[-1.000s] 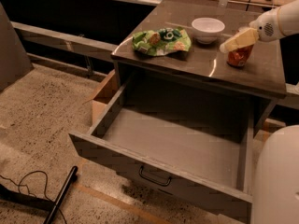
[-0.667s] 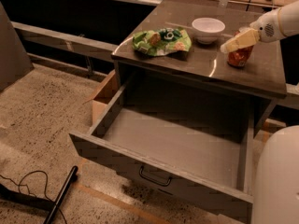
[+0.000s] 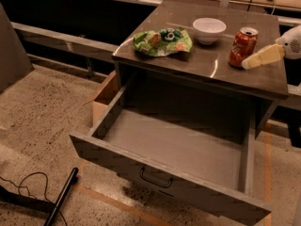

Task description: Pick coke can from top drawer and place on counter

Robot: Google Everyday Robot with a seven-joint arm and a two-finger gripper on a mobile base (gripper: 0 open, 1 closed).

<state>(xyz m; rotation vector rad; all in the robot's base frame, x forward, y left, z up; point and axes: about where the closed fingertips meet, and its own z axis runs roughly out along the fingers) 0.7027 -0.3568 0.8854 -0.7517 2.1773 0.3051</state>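
The coke can (image 3: 243, 46) stands upright on the counter (image 3: 207, 67) near its right side, just right of a white bowl. My gripper (image 3: 249, 62) reaches in from the right edge. Its pale fingers (image 3: 263, 55) lie low beside the can's right side, open and off the can, with the tips close to the can's base. The top drawer (image 3: 169, 149) is pulled fully out below the counter, and its inside shows nothing in it. Its dark bar handle (image 3: 155, 179) is on the front panel.
A white bowl (image 3: 209, 29) and a green chip bag (image 3: 162, 41) lie on the counter's back and left. A cardboard box (image 3: 104, 98) sits on the floor left of the drawer. A black cable and a dark rod (image 3: 59, 201) lie on the speckled floor at lower left.
The gripper was over the can's top and right side; it has now drawn back to the right, so the whole can shows standing on the counter.
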